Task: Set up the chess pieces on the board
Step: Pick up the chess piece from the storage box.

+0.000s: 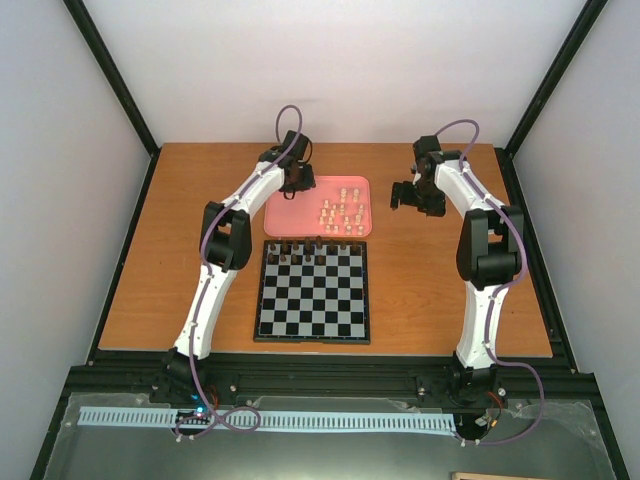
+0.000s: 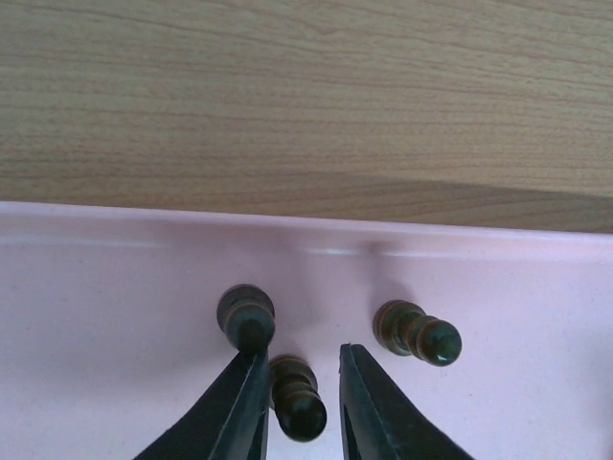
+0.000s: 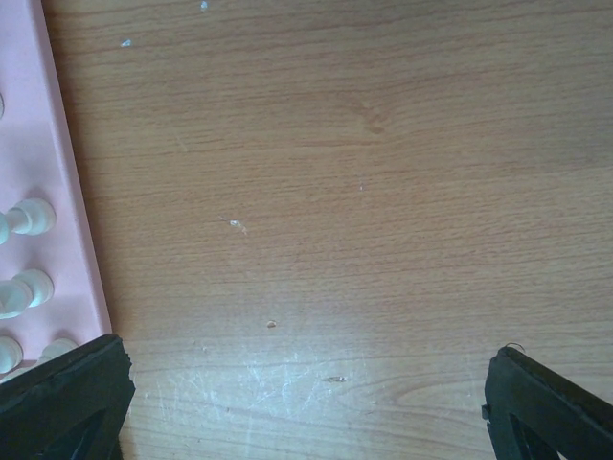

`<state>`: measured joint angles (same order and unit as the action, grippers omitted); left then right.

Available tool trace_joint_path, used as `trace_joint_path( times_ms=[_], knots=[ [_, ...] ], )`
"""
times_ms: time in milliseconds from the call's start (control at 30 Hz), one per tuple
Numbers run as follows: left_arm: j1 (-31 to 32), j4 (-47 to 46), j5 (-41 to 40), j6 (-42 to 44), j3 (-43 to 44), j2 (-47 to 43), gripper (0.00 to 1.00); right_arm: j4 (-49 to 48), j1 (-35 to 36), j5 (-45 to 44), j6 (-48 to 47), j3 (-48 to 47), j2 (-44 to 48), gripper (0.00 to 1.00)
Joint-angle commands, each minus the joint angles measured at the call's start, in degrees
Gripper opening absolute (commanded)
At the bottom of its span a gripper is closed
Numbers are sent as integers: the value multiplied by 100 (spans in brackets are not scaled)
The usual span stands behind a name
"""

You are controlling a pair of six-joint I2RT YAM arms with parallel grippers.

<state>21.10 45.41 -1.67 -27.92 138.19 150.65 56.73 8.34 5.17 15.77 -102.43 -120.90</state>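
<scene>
One dark chess piece (image 2: 295,395) lies between the left fingers (image 2: 235,419) — spread, not pinching

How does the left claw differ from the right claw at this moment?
The left claw hangs over the pink tray; the right claw hangs over the wooden table beside it. The left claw's fingers stand close on either side of a dark chess piece; the right claw's stand wide apart, nothing between. Both are black.
</scene>
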Motion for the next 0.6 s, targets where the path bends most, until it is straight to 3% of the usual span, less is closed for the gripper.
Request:
trace_joint_path(
  times_ms=[0,233,433,567],
  knots=[
    [-71,-101,34,-73,274,147,23,84,19,-17,-71,-163,-109,100],
    [-100,-116,-28,-81,287,191,20,113,19,1,-85,-154,-135,100],
    [-138,-124,-27,-108,343,263,1,133,19,9,-87,-157,-153,100],
    [-142,-104,39,-100,349,223,1,115,19,30,-74,-166,-166,100]
  ],
)
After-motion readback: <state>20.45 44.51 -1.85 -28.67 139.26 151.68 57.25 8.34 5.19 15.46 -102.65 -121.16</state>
